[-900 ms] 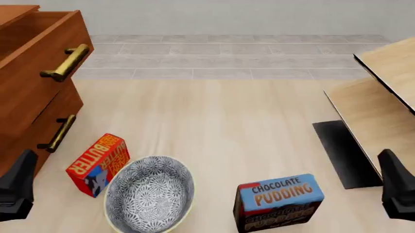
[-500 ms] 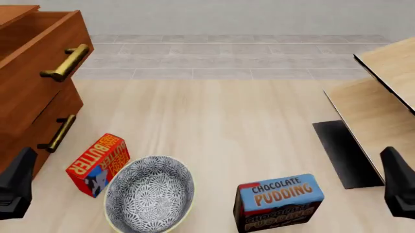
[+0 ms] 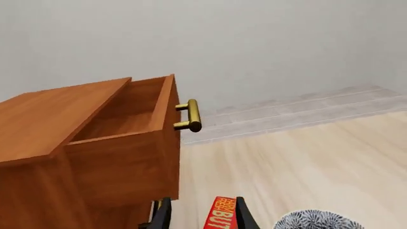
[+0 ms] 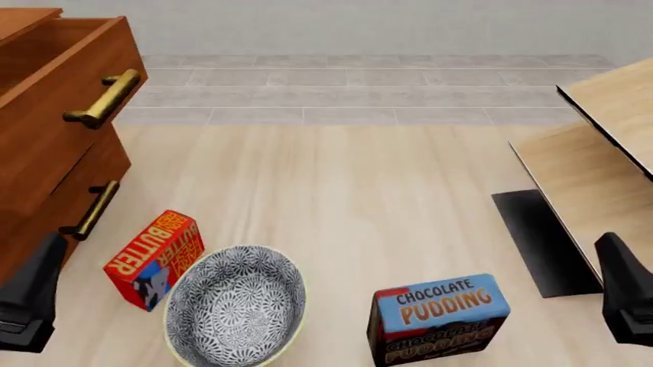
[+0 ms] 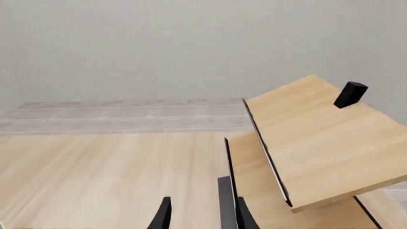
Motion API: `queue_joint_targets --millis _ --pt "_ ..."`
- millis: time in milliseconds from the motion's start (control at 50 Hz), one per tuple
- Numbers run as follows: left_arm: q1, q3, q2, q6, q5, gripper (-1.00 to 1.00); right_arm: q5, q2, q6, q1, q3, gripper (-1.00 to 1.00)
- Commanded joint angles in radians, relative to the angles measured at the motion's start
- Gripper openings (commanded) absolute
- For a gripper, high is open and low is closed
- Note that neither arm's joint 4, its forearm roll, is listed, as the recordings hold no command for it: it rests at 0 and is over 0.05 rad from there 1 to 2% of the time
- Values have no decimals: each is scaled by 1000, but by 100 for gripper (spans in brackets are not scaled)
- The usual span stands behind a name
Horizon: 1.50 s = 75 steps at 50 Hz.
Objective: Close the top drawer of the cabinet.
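Observation:
The cabinet [image 4: 46, 195] is reddish-brown and stands at the far left. Its top drawer [image 4: 63, 115] is pulled out, showing an empty inside and a brass bar handle [image 4: 102, 98]. The left wrist view looks up at the same top drawer [image 3: 127, 143] and its handle [image 3: 189, 115]. My left gripper [image 4: 46, 256] sits low at the near left, beside the cabinet's lower drawers and touching nothing. In its wrist view the left gripper [image 3: 202, 218] is open. My right gripper [image 4: 610, 256] is at the near right, far from the cabinet. The right gripper [image 5: 202, 217] is open and empty.
A red butter box [image 4: 153, 258], a patterned bowl [image 4: 235, 306] and a chocolate pudding box [image 4: 439, 315] lie along the near floor between the arms. Pale wood furniture [image 4: 602, 160] with a black base [image 4: 540, 241] stands at the right.
My left gripper has shifted slightly to the right. The right gripper and the drawer look unchanged.

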Motion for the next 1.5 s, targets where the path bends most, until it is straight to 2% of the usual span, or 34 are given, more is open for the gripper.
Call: queue_joint_targets --millis 20,160,380,460,480,580,660,740,800,860,900,940,1020,1200,1240,1320,1460,1500 --pt "-55 -6 0 93 -18 100 2 0 1 2 1 100" --pt "-75 -17 0 159 -30 100 -10 0 13 -22 4 100" --pt "-107 -7 0 264 -72 100 -6 0 4 5 17 100" --pt "-112 5 0 329 -97 100 -3 0 2 14 15 100" --pt "-112 0 1 321 -88 100 -2 0 2 15 15 100" --pt "-127 18 0 370 -115 100 -1 0 -1 24 18 100" --pt "-150 34 0 434 -143 100 1 0 -4 31 17 100" --pt "-151 31 0 437 -143 100 -2 0 -5 35 17 100" --pt "-162 34 0 500 -165 100 -1 0 -7 36 17 100" --pt "-164 35 0 506 -165 100 -2 0 -7 36 17 100" --pt "-159 35 0 586 -188 100 -1 0 -7 37 16 100" --pt "-159 35 0 635 -199 100 1 0 -9 37 14 100" --pt "-163 35 1 656 -204 100 -1 0 -10 37 15 100" --pt "-176 35 10 762 -248 100 1 0 -6 33 10 100" --pt "-183 35 26 795 -275 100 1 0 -7 35 10 100" --pt "-193 35 107 808 -356 100 5 0 -7 38 6 100" --pt "-199 35 396 857 -642 100 7 0 -7 40 1 100" --pt "-201 35 426 858 -673 100 7 0 -6 40 0 100"
